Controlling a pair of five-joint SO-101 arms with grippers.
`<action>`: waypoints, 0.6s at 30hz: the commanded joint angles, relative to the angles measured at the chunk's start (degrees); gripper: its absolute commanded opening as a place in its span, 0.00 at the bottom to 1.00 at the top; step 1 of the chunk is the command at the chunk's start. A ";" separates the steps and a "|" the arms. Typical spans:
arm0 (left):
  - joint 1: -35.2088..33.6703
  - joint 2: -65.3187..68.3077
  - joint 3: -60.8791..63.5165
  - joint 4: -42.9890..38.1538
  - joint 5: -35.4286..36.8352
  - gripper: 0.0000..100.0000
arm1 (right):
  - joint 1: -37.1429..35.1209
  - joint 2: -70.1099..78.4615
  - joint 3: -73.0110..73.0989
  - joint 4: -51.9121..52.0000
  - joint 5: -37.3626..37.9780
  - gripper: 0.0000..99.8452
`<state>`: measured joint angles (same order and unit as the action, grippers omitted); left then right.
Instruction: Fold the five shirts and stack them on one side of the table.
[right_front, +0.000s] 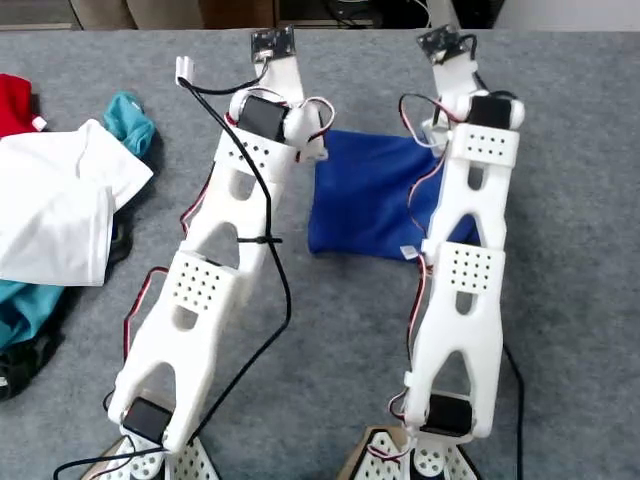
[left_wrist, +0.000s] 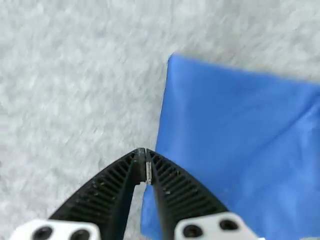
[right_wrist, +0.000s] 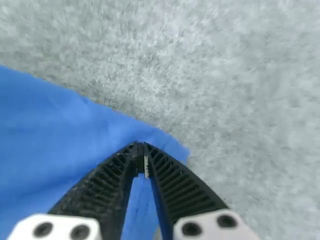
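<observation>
Item: blue shirt (right_front: 365, 195), frame centre, being folded. Left gripper (left_wrist: 144, 162) and right gripper (right_wrist: 141, 157) are moving with jaws closed at its opposite edges. The next fold is probably calling for a firm pinch on the cloth.

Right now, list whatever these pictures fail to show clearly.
Blue shirt, high view: the right arm crosses it, hiding its right edge.
Left gripper and right gripper, wrist views: tips shut at the shirt's edge; the jaws hide whether cloth is pinched.
White shirt, high view: it covers the teal cloth and dark cloth; the frame edge cuts the red cloth; count unclear.
</observation>
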<state>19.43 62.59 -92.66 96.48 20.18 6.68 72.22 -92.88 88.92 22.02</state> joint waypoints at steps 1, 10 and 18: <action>-0.18 -2.51 -2.73 -5.80 -0.26 0.02 | -0.75 -10.07 -2.77 2.81 0.44 0.01; 1.05 1.27 11.25 -24.26 -0.26 0.02 | 0.31 -22.20 -2.51 13.63 0.09 0.01; 1.14 3.65 14.95 -28.40 -0.26 0.02 | 2.42 -31.69 18.24 13.63 0.00 0.01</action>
<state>19.87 67.43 -77.71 69.32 20.26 8.18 47.69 -84.00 101.49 22.02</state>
